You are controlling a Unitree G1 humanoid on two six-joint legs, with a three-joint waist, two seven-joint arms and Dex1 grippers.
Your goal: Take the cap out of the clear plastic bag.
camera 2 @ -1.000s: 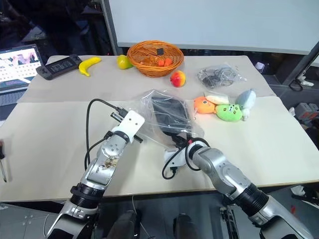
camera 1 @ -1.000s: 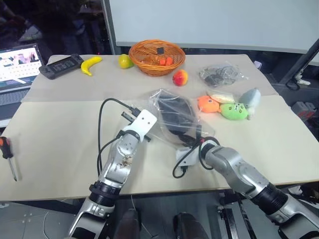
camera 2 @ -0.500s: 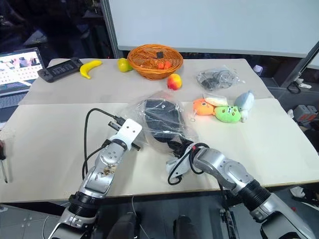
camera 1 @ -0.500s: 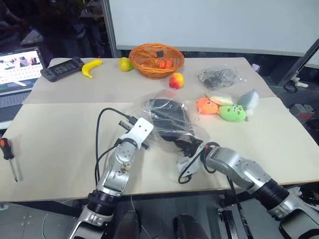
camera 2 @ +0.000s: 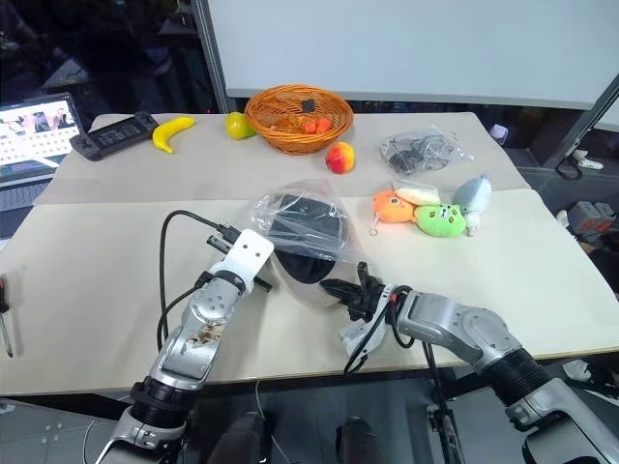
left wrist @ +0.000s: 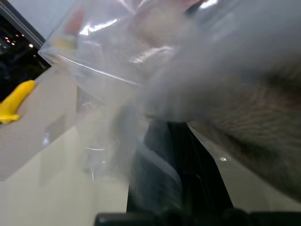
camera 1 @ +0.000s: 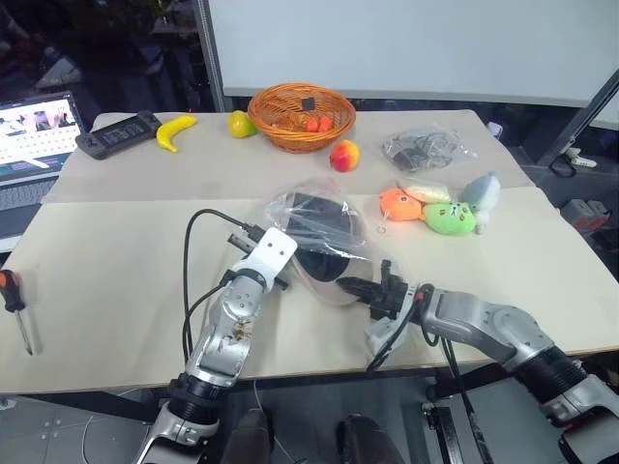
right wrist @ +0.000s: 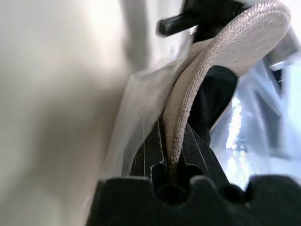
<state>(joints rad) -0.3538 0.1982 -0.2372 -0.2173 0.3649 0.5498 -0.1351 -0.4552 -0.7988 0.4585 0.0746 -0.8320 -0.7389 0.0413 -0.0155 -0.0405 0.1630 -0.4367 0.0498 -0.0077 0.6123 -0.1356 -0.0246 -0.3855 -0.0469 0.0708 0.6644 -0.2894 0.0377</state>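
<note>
The clear plastic bag is held up off the table's middle, crinkled around the cap, whose black underside shows through the plastic while a pale beige edge bulges out below. My left gripper is shut on the bag's near left edge; plastic drapes over its fingers in the left wrist view. From the right, my right gripper points level at the cap and is shut on its beige rim, which runs down between the two fingers.
At the back stand a wicker basket, a banana, a yellow-green fruit, a peach and a game controller. A small bag of dark items and plush toys lie right. A laptop and screwdriver sit left.
My right gripper has turned level and risen a little with the cap's rim, so the beige edge now shows below the bag. The left gripper has stayed where it was.
</note>
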